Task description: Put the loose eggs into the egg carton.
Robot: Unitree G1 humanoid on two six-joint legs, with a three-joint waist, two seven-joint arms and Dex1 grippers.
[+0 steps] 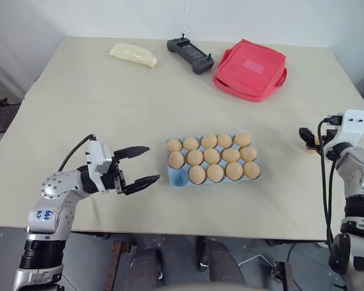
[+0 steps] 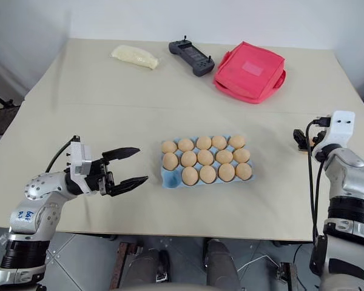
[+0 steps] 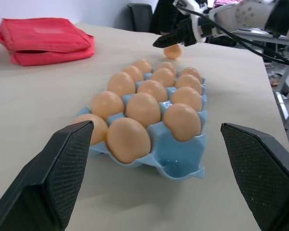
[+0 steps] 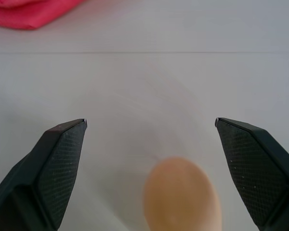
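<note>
a: how many eggs (image 1: 212,156) sit in the blue egg carton (image 1: 179,177)?
b: fourteen, and one cup is empty. one more loose egg (image 4: 182,198) lies on the table (image 1: 109,109), so fifteen eggs.
a: and other things?
b: one carton, one red bag (image 1: 250,70), one black controller (image 1: 190,54), one pale packet (image 1: 133,54).

The light blue egg carton (image 1: 180,177) lies flat near the desk's middle, fourteen tan eggs (image 1: 212,156) upright in its cups, the 7 o'clock corner cup empty. One loose egg (image 3: 172,51) rests on the desk at the carton's 3 o'clock.
</note>
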